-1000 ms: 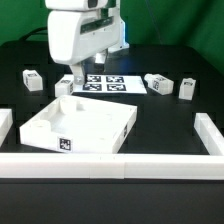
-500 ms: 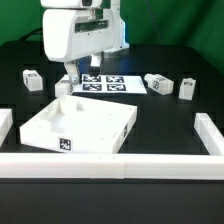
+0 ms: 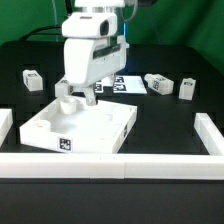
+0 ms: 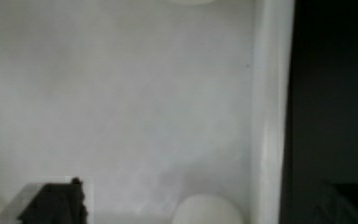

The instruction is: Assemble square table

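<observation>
The gripper (image 3: 79, 96) hung released, fingers spread and empty, over the middle of the far edge of the white square tray (image 3: 95, 125), which lay mid-scene on the black tabletop (image 3: 170, 115). A left leg (image 3: 32, 78) lay far left, and two right legs (image 3: 158, 82) lay far right.

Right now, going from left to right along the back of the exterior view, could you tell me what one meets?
A lone leg → marker board → second leg → third leg.

Robotics lab bench; black table (image 3: 172, 122), tagged marker board (image 3: 122, 86), white border bars (image 3: 110, 166).
</observation>
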### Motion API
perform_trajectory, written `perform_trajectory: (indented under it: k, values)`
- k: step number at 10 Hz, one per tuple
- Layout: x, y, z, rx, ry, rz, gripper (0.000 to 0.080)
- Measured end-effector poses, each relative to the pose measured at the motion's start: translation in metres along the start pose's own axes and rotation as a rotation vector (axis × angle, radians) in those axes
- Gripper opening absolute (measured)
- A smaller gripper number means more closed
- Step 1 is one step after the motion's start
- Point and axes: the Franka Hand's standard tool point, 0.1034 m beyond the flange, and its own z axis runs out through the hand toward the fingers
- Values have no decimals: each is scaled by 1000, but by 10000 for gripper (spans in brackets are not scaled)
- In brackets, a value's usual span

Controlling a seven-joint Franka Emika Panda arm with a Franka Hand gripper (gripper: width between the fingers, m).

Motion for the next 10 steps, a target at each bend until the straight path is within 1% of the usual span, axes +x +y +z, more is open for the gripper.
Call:
perform_trajectory:
  k: [1, 2, 5, 6, 8, 9, 10]
  values:
    - [1, -2, 8, 7, 1, 0, 650]
    - [1, -4, 12, 14, 0, 0, 650]
    - [1, -5, 12, 15, 0, 2, 650]
    - [1, -5, 12, 15, -1, 3, 527]
    - [1, -5, 13, 16, -1, 3, 254]
    - [1, -5, 13, 16, -1, 3, 254]
    - [1, -5, 13, 17, -1, 3, 79]
